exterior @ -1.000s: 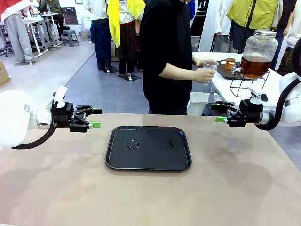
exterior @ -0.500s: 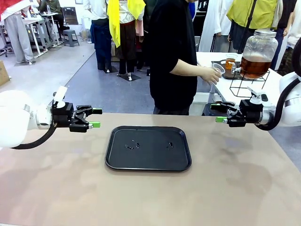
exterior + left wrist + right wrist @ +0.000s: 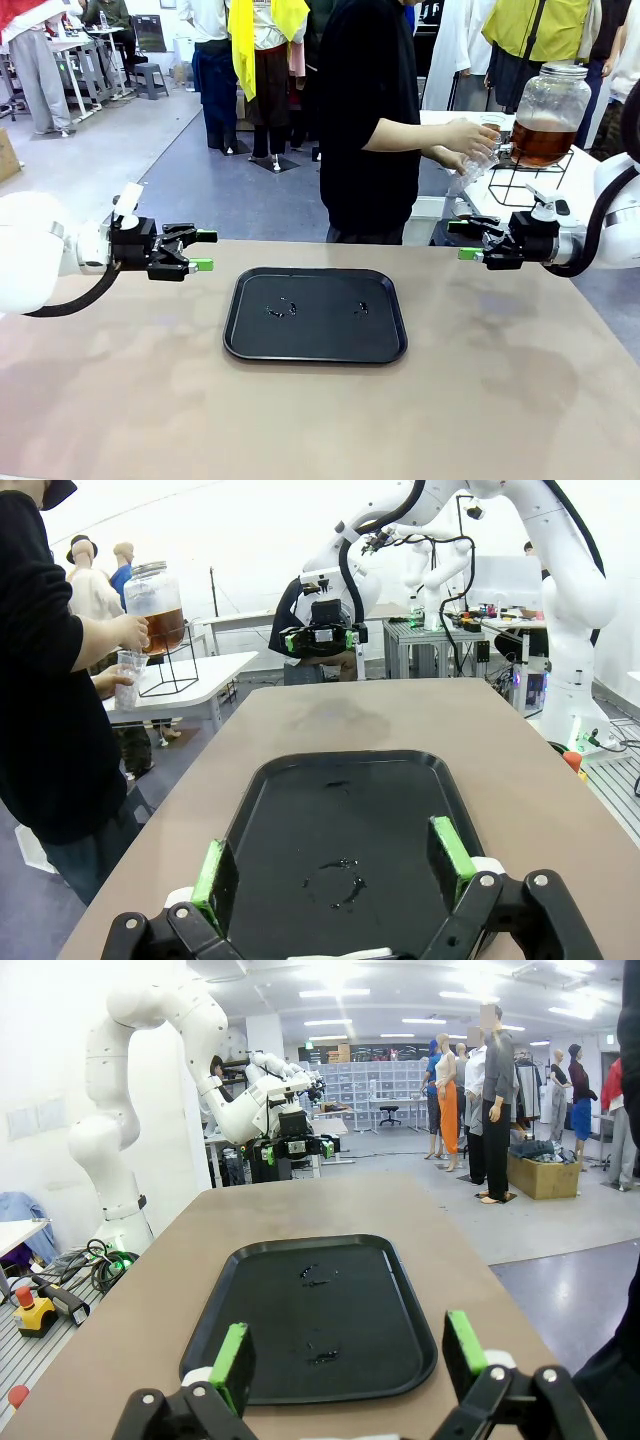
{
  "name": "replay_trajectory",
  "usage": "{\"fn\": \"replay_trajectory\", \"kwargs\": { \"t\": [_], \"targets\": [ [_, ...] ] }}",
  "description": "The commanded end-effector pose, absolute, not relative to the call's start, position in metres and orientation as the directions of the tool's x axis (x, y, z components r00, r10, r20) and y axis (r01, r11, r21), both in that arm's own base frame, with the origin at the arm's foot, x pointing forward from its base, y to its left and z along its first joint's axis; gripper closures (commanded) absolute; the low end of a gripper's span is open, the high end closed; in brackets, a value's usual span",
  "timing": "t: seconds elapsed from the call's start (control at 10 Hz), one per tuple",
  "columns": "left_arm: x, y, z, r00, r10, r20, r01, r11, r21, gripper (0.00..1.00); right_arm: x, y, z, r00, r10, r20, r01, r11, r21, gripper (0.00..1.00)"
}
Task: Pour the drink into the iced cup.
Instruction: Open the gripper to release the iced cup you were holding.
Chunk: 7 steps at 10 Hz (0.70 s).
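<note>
The left tool [image 3: 203,251] is hovering over the table [image 3: 320,420], fingers apart and empty, with the black tray [image 3: 315,315] just beyond its tips. The right tool [image 3: 466,240] is mirroring it, also spread and empty. Behind that tool, a person is holding a clear cup [image 3: 472,165] under the tap of the glass jar [image 3: 546,112] of amber drink [image 3: 540,142]. Filling looks underway; next, likely a handover.

Right gripper [image 3: 345,1357] holding its green pads [image 3: 232,1353] wide apart beside a black tray [image 3: 260,1360] — droplets glistening on it — left gripper [image 3: 293,1147] facing from the tan table's [image 3: 140,1310] far end
</note>
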<state>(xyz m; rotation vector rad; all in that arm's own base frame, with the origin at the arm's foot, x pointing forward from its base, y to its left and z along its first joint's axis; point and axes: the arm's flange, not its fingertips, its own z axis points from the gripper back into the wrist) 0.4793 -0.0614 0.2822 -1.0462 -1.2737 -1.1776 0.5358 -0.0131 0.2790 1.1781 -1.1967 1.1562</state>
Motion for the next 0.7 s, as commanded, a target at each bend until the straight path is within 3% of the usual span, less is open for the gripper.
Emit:
{"fn": "replay_trajectory", "kwargs": {
  "t": [0.0,0.6],
  "targets": [
    [0.4800,-0.0631,0.2837,-0.069,-0.047,0.997,0.988,0.136,0.075,0.00,0.5379,-0.0133,0.2821,0.031,0.016,0.999,-0.998,0.048,0.030,0.00],
    [0.4800,-0.0631,0.2837,-0.069,-0.047,0.997,0.988,0.136,0.075,0.00,0.5379,-0.0133,0.2821,0.031,0.016,0.999,-0.998,0.048,0.030,0.00]
  ]
}}
